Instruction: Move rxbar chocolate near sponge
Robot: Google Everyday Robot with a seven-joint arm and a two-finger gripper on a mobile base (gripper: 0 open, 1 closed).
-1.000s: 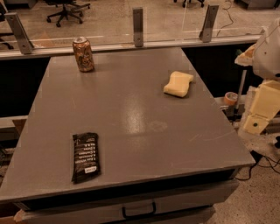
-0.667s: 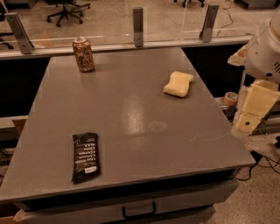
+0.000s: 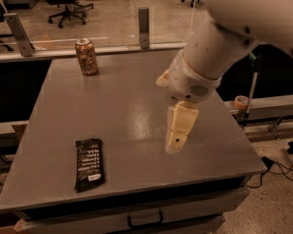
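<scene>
Gripper (image 3: 176,140): cream, pointing down at a slant from the wrist, over the table's right-of-centre part, nearer the front edge than the back.
Grip state: you cannot tell from this angle how wide it stands. You see nothing held in it.
Tip and surface: the tip is over the grey top; you cannot tell how high, or whether it touches.
Arm (image 3: 215,41): it comes in from your upper right, thick and white. It ends in a round wrist housing (image 3: 192,84) with a vent grille and a small cream wedge on its left side.
Table (image 3: 128,105): flat grey top with a dull sheen, and a drawer handle (image 3: 144,220) below the front edge.
Rxbar chocolate (image 3: 89,163): lying flat near the front-left corner, long side running front to back. Rows of white text face up and a small white label sits near its front end. It is well apart from the gripper, to the left of it, and nothing touches it.
Sponge: you do not see it here. The arm and wrist cover the far right part of the table.
Can (image 3: 87,56): brown and gold, upright at the far left of the table, well apart from the bar.
Beyond the table: a glass barrier with a metal post (image 3: 143,27), an office chair (image 3: 68,9) on the floor behind it, and a tape roll (image 3: 241,101) on the ledge at the right.
</scene>
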